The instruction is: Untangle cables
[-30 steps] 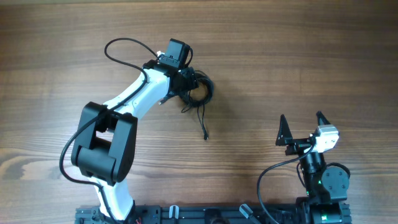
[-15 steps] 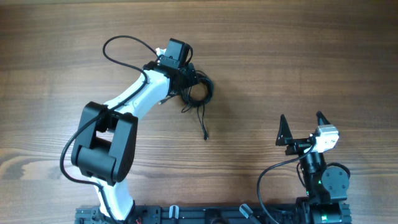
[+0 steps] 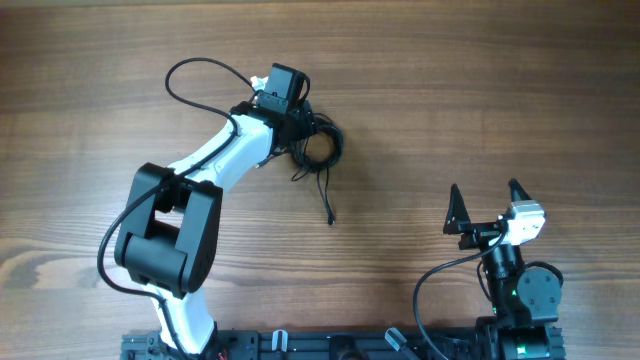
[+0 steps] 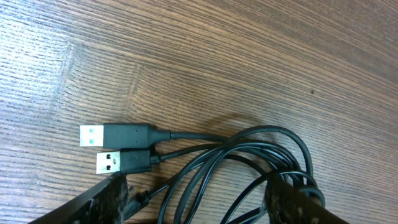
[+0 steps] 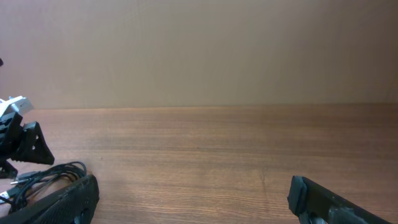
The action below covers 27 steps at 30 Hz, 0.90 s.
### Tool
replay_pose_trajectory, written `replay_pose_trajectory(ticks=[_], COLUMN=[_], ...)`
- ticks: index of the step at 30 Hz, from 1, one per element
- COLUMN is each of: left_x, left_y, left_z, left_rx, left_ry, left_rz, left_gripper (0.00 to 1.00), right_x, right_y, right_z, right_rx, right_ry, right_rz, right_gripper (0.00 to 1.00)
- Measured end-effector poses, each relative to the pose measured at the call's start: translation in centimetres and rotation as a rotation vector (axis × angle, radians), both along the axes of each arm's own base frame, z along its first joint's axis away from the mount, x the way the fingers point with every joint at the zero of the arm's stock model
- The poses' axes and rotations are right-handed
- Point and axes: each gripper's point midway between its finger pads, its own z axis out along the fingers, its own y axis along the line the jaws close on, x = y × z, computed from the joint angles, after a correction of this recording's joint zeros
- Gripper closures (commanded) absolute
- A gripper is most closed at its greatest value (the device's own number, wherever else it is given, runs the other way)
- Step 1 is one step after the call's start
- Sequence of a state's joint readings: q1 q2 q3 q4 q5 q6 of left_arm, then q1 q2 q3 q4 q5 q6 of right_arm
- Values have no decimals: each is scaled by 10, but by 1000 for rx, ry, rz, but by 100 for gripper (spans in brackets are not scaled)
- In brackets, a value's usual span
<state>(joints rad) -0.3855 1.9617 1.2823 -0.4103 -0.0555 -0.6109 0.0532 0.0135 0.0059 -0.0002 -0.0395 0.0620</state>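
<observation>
Lying on a wooden table (image 3: 450, 90) with a fine, streaky brown grain, the cables (image 3: 322, 150) make a small tangle of thin, smooth black cords. It sits left of the table's middle, toward the far side. From overhead the bundle reads as a few overlapping round loops, with one loose end (image 3: 328, 205) trailing straight back toward the robot's base.

Up close in the left wrist view, two flat rectangular plugs (image 4: 115, 135) lie side by side, nearly touching. Each has a matte black moulded body and a silvery metal tip pointing the same way. Their cords curve off together into the glossy loops.

The left gripper (image 4: 199, 208) hangs just over the tangle with its jaws spread. Its dark, rough-textured fingers (image 4: 99, 202) stand on either side of the loops and clamp nothing.

The right gripper (image 3: 485, 190) is well apart from the cables, near the robot's base. Its black pointed jaws are fully spread and empty above bare wood.
</observation>
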Motion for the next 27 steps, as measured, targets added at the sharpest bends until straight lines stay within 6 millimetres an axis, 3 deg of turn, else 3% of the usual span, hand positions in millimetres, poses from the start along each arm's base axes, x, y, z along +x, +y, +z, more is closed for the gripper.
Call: replay_pose_trajectory(ticks=[6, 10, 14, 18, 22, 27], left_x=[-2, -3, 1, 2, 2, -3], left_y=[1, 2, 2, 1, 0, 2], left_z=[-10, -26, -27, -29, -30, -31], left_rx=[9, 24, 37, 51, 74, 94], left_ry=[22, 46, 27, 20, 18, 36], left_rz=[0, 3, -21, -55, -110, -145], left_gripper=[32, 50, 56, 82, 96, 96], right_x=[0, 0, 0, 0, 0, 0], right_y=[0, 0, 0, 0, 0, 0], right_z=[0, 0, 0, 0, 0, 0], right_rx=[0, 0, 0, 0, 0, 0], right_ry=[0, 0, 0, 0, 0, 0], right_rz=[0, 0, 0, 0, 0, 0], right_gripper=[0, 0, 0, 0, 0, 0])
